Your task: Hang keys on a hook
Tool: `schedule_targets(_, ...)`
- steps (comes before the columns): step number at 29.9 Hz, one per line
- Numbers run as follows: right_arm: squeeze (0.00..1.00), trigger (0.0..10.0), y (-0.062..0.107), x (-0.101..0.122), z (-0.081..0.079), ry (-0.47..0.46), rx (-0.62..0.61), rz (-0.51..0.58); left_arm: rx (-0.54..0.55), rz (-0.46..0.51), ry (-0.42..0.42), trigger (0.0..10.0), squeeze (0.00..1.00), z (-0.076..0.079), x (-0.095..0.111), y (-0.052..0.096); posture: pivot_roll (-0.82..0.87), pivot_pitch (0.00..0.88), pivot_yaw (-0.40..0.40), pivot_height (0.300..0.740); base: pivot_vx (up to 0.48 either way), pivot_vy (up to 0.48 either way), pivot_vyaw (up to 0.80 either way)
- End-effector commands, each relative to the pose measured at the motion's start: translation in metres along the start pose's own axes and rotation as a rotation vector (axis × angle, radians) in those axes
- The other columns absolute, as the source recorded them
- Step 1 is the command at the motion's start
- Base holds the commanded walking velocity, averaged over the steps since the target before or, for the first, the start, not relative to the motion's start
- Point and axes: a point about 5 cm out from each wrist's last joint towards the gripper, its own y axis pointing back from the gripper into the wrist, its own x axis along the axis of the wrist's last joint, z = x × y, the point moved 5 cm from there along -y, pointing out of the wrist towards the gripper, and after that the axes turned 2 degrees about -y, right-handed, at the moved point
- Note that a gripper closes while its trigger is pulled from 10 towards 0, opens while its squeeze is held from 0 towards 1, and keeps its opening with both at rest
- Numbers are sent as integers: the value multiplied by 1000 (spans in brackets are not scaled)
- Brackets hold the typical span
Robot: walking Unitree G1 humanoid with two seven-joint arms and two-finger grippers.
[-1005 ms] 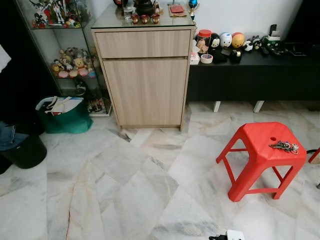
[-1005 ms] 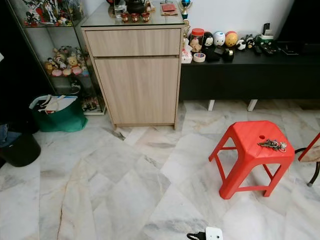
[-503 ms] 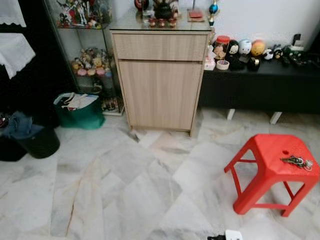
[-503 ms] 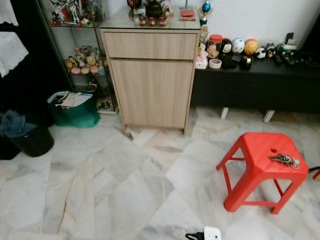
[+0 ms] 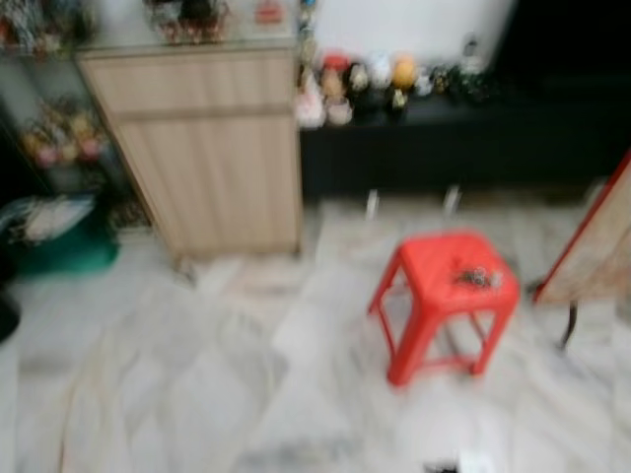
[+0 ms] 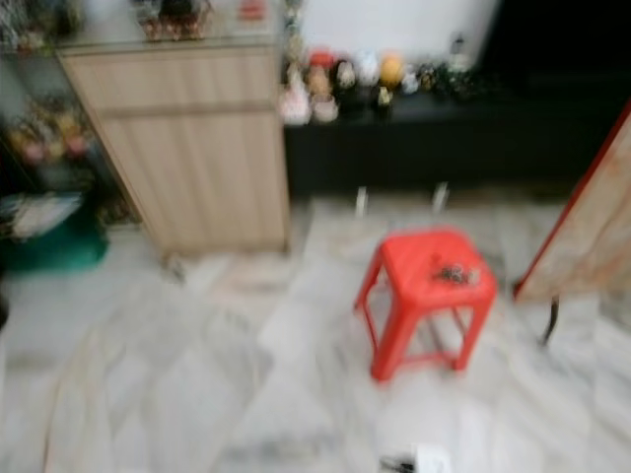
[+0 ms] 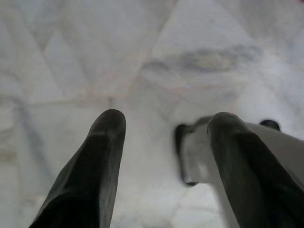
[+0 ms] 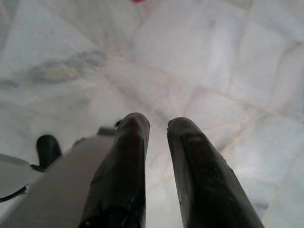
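Blurred now, the head view has swung right while walking. Keys (image 5: pixel 474 277) lie on the red stool (image 5: pixel 434 296). Left claw (image 7: pixel 164 156) hangs wide open, right claw (image 8: pixel 156 142) slightly parted, both empty above marble floor (image 5: pixel 177 374). Best to stop squarely facing the stool before reaching.

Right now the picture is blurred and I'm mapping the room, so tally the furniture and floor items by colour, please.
Red: 1, the stool, with the keys lying on its seat
Light wood: 1, the cabinet
Black: 1, the low bench
Green: 1, the bag
Marbled with a red edge: 1, the table at the right
White: 1, the adapter on the floor
Total: at least 6 by colour. The figurines on the bench are too blurred to count.
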Motion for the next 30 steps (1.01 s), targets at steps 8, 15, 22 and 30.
schedule_targets(8, 0, 10000, -1, 0, -13, -1, 35, 3, 21, -65, -5, 10000, 0, -10, -21, 7, 99, 0, -6, 736, 0, -325, 0)
schedule_targets(15, 0, 10000, -1, 0, -13, 0, 37, 4, 23, -67, -5, 10000, 0, -11, -21, 7, 94, 0, -3, 736, 0, -138, 0)
schedule_targets(22, 0, 10000, -1, 0, -14, 10, 37, 5, 24, -70, 0, 10000, 0, -11, -22, 7, 90, 0, -2, 736, 0, 0, 0)
schedule_targets(30, 0, 10000, -1, -2, -17, 0, 36, 6, 20, -69, -4, 10000, 0, -14, -23, 8, 81, 0, 14, 736, 0, 0, 0)
